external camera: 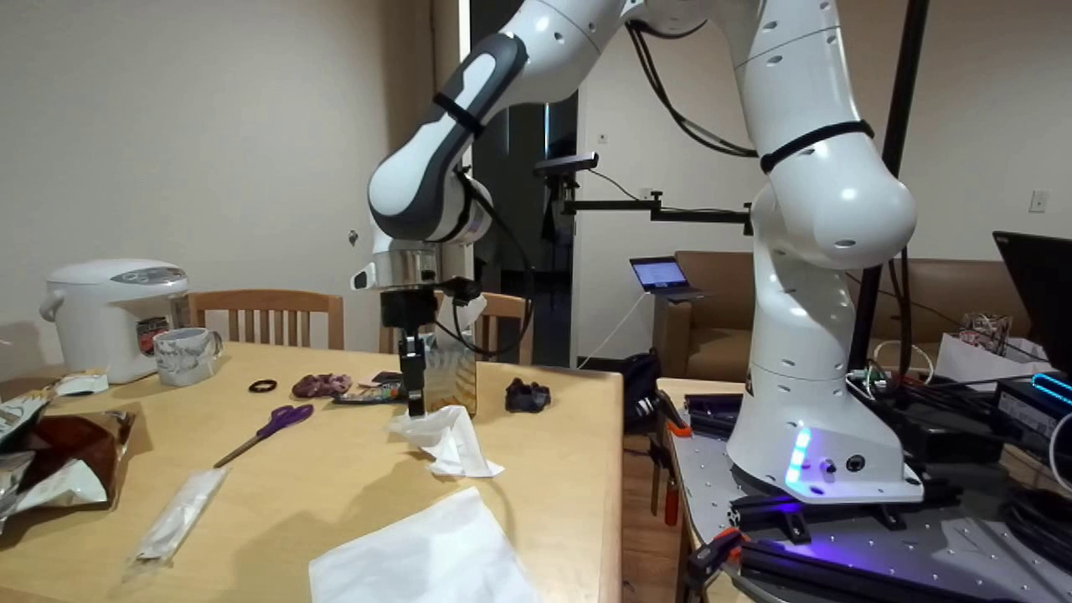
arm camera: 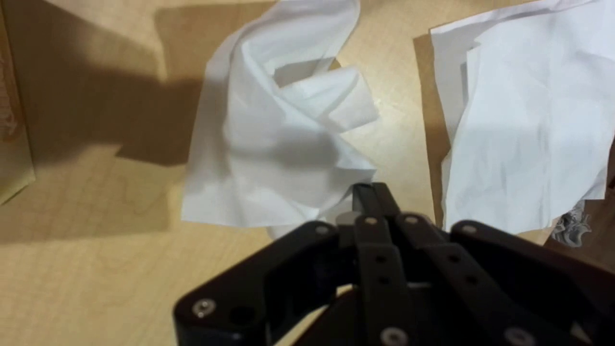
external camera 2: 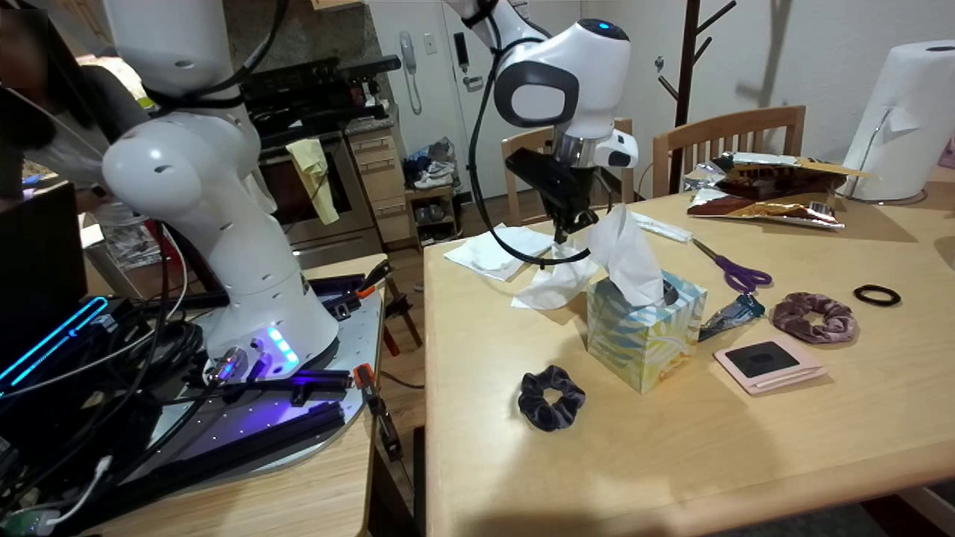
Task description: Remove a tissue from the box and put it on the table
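Wooden tabletop [external camera 2: 477,462] with a gripper [arm camera: 373,191] pointing down at a white tissue [arm camera: 278,158] resting near its box [external camera 2: 645,332].

The gripper is pressed together, its tips at a fold of the crumpled tissue; whether they pinch paper, I cannot tell. That tissue should be almost weightless, limp and easily torn, best taken gently by a raised fold. A spare tissue [external camera 2: 627,257] rises from the box, and flat white sheets [arm camera: 523,125] lie near the tabletop's edge. In an exterior view the gripper partly hides the box [external camera: 456,385]; the wrist view catches only a sliver of it.
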Robot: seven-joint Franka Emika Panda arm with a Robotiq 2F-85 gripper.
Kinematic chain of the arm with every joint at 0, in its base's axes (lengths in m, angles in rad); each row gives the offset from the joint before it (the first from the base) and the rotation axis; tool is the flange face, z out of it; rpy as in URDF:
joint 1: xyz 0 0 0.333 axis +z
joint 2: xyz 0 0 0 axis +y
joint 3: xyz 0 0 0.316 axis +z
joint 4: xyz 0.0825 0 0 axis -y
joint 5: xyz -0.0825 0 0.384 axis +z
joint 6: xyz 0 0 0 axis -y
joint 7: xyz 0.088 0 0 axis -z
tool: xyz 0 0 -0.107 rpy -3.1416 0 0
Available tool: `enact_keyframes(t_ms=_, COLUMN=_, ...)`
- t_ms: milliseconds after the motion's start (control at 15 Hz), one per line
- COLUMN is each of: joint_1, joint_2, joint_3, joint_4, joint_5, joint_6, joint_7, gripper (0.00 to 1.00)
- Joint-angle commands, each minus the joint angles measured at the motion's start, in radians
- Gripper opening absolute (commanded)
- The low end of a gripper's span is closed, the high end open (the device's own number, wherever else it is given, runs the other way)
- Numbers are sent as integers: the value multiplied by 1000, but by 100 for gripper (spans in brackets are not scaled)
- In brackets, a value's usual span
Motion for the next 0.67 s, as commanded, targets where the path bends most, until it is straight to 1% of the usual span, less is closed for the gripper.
enact_keyframes(t_ms=0, joint_1=-64, joint_2=18, joint_3=40, joint_4=-22, joint_5=27, joint_6=48, joint_7=-7, gripper=0)
enact_keyframes(t_ms=200, joint_1=-110, joint_2=1, joint_3=61, joint_4=-54, joint_5=83, joint_6=87, joint_7=-28, gripper=0)
enact_keyframes(t_ms=333, joint_1=-148, joint_2=-23, joint_3=79, joint_4=-77, joint_5=148, joint_6=103, joint_7=-53, gripper=0)
enact_keyframes(t_ms=467, joint_1=-173, joint_2=-42, joint_3=80, joint_4=-87, joint_5=207, joint_6=68, joint_7=-21, gripper=0)
enact_keyframes(t_ms=600, joint_1=-180, joint_2=-96, joint_3=79, joint_4=-122, joint_5=253, joint_6=69, joint_7=-20, gripper=0)
